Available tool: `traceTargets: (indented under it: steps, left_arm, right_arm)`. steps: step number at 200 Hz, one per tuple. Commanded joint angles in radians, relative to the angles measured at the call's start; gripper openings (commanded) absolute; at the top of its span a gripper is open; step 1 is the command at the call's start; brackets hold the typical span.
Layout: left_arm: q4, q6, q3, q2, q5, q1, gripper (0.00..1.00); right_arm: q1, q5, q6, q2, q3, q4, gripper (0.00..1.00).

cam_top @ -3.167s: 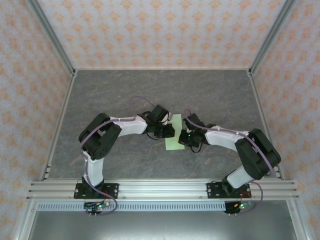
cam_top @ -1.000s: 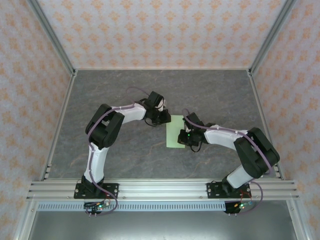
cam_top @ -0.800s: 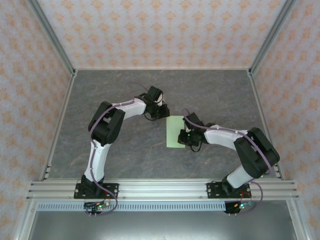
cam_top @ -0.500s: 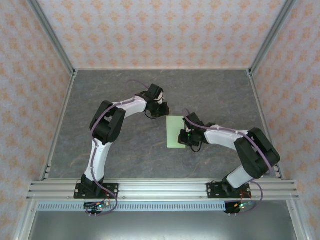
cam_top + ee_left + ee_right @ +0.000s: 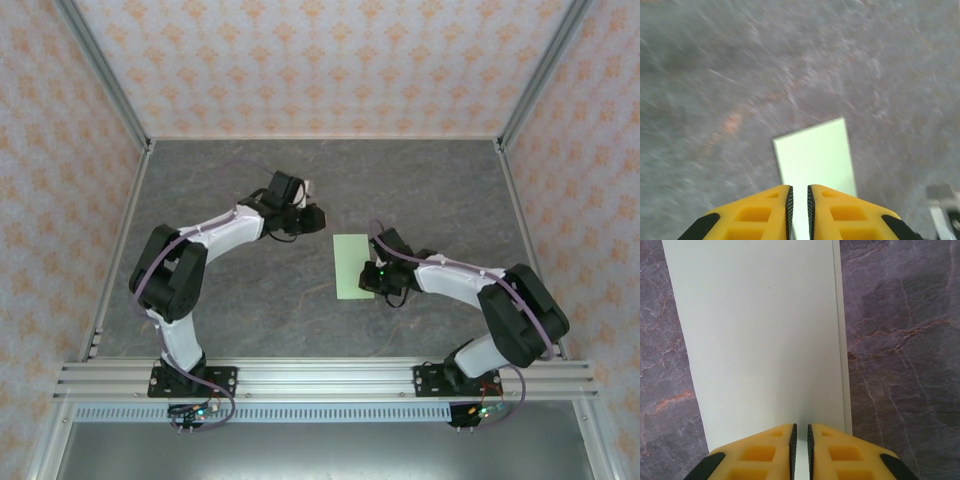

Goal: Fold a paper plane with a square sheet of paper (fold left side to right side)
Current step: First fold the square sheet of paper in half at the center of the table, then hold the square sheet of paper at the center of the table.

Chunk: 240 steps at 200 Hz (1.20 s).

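The square sheet of paper [image 5: 347, 262] lies flat on the grey table, folded in half into a pale-green upright rectangle. A thin strip of its lower layer shows along the right edge [image 5: 841, 340]. My right gripper [image 5: 364, 280] rests on the sheet's near right part. Its jaws [image 5: 800, 426] are closed to a thin slit over the paper [image 5: 760, 330] with nothing between them. My left gripper [image 5: 316, 219] hovers off the sheet's far left corner, apart from it. Its yellow jaws [image 5: 798, 188] are nearly together and empty, and the paper [image 5: 815, 152] lies ahead of them.
The grey marbled tabletop [image 5: 240, 290] is walled by patterned panels on three sides. Metal frame posts [image 5: 110, 240] run along the left and right edges, and a rail [image 5: 320, 378] carries both arm bases at the near edge.
My left arm has lifted off the paper's far left corner and swung to the left, its elbow moving outward. The paper and my right gripper have stayed put.
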Motion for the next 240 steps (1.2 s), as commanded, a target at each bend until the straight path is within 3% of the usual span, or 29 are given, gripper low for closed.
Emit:
traceTargets:
  steps: [1, 49, 124, 240]
  left_arm:
    - [0.095, -0.054, -0.072, 0.001, 0.045, -0.072, 0.19]
    - [0.176, -0.115, -0.084, 0.077, 0.058, -0.132, 0.19]
    - [0.242, -0.155, -0.092, 0.144, 0.067, -0.151, 0.17]
    - [0.206, -0.107, -0.160, 0.121, 0.033, -0.195, 0.17]
  right_arm:
    - [-0.002, 0.014, 0.003, -0.046, 0.003, -0.015, 0.19]
    - [-0.126, -0.122, 0.048, -0.072, -0.002, 0.192, 0.19]
    - [-0.161, -0.229, 0.080, 0.274, 0.229, 0.344, 0.17]
    - [-0.140, -0.117, -0.008, 0.437, 0.325, 0.087, 0.16]
